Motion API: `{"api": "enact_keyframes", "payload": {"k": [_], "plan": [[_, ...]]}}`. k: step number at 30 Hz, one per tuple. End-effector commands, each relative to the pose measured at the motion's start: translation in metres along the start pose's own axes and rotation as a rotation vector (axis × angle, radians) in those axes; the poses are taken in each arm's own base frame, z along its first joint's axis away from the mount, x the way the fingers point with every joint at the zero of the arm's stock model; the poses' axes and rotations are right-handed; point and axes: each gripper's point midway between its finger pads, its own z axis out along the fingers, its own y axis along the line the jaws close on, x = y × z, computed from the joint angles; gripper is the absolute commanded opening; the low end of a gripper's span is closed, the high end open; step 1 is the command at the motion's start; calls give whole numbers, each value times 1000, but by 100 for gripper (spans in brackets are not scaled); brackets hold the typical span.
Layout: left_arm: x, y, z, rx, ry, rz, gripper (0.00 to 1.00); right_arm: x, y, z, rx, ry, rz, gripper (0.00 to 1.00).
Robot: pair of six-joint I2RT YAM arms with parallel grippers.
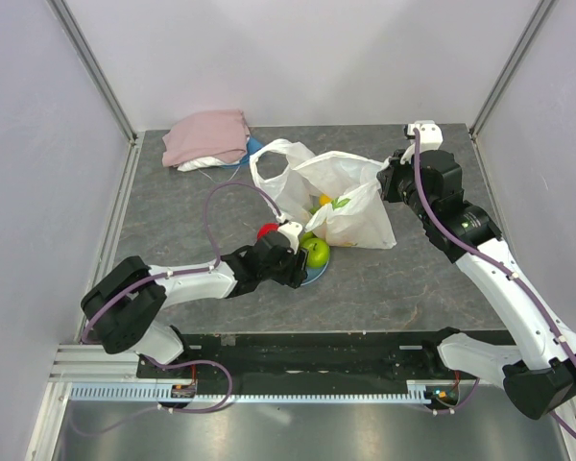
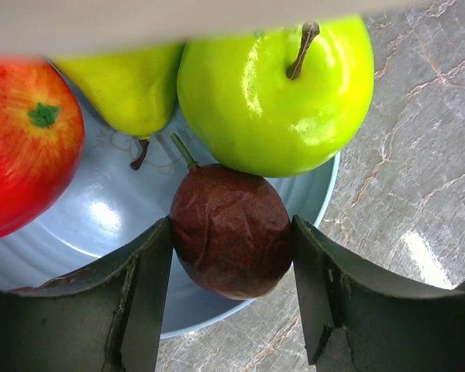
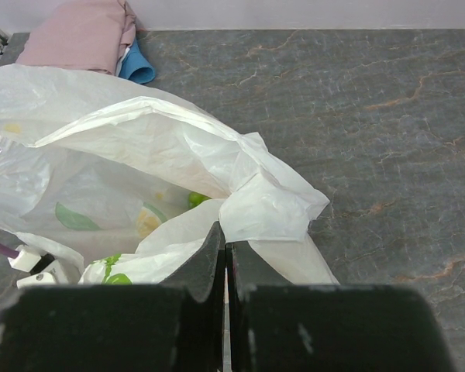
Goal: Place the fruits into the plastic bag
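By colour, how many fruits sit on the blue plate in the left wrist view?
red apple: 1
green apple: 1
yellow-green pear: 1
dark brown-red fruit: 1
Total: 4

On the table (image 1: 173, 221), the plate (image 1: 319, 276) sat near the middle, with the plastic bag (image 1: 350, 216) just behind it at 1 o'clock and the cloth (image 1: 208, 137) at 11. On the plate, the small fruit (image 2: 231, 244) lay between the fingers of the left gripper (image 2: 231, 231). An apple (image 2: 275, 85) touched it at 12, a pear (image 2: 128, 85) lay at 11, and another apple (image 2: 23, 147) at 9.
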Motion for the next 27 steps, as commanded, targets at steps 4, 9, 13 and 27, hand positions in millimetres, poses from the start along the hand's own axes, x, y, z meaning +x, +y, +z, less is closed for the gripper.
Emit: {"api": "enact_keyframes", "payload": {"k": [4, 9, 13, 27], "plan": [[-28, -13, -14, 50, -97, -20, 58, -2, -1, -1, 1, -11, 15, 0], [-46, 6, -57, 11, -336, -41, 58, -3, -2, -2, 3, -14, 16, 0], [-55, 16, -82, -13, -440, -36, 58, -2, -1, -1, 0, -10, 14, 0], [-186, -47, -175, 204, -754, 47, 58, 1, 2, 0, -19, -2, 28, 0]]}}
